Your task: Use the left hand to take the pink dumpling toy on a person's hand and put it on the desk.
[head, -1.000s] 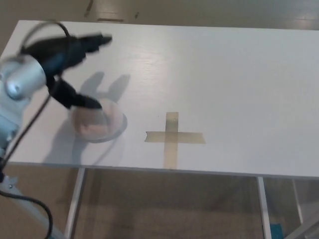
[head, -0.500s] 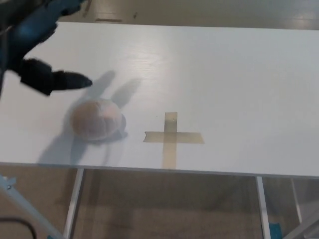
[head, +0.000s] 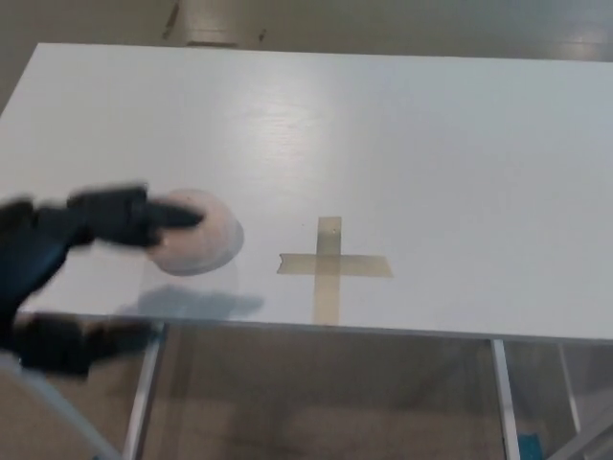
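White surface (head: 402, 144): dumpling (head: 196, 233) now resting on it, released. Left hand (head: 57, 278), fingers (head: 134, 213) spread and empty, has swung low beside it; placement looks complete.

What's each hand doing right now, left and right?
Left hand: open, holding nothing; pink dumpling toy sits on the desk.
Right hand: not in view.
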